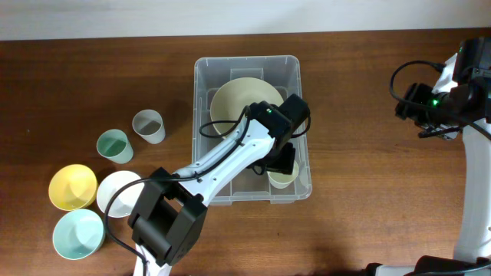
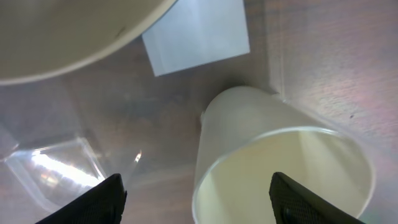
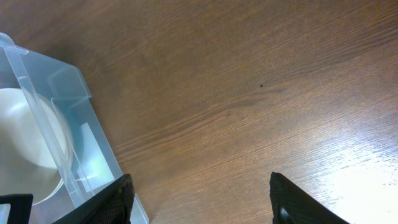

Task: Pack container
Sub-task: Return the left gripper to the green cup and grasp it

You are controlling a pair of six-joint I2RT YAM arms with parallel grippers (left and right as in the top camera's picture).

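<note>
The clear container [image 1: 245, 61] stands mid-table. It holds a cream bowl [image 1: 242, 100] at the back and a cream cup [image 1: 282, 179] in its front right corner. My left gripper [image 1: 282, 161] reaches into the container, directly above the cup. In the left wrist view the left gripper [image 2: 196, 205] is open: the cup [image 2: 249, 124] has its near wall between the fingers, one finger over its mouth. The white label [image 2: 198, 34] shows on the base. My right gripper [image 3: 199, 202] is open over bare wood, right of the container [image 3: 62, 81].
Left of the container stand a grey cup [image 1: 149, 126], a green cup [image 1: 114, 145], a yellow bowl [image 1: 73, 186], a white bowl [image 1: 116, 192] and a pale teal bowl [image 1: 77, 234]. The right arm [image 1: 441, 100] is at the table's far right.
</note>
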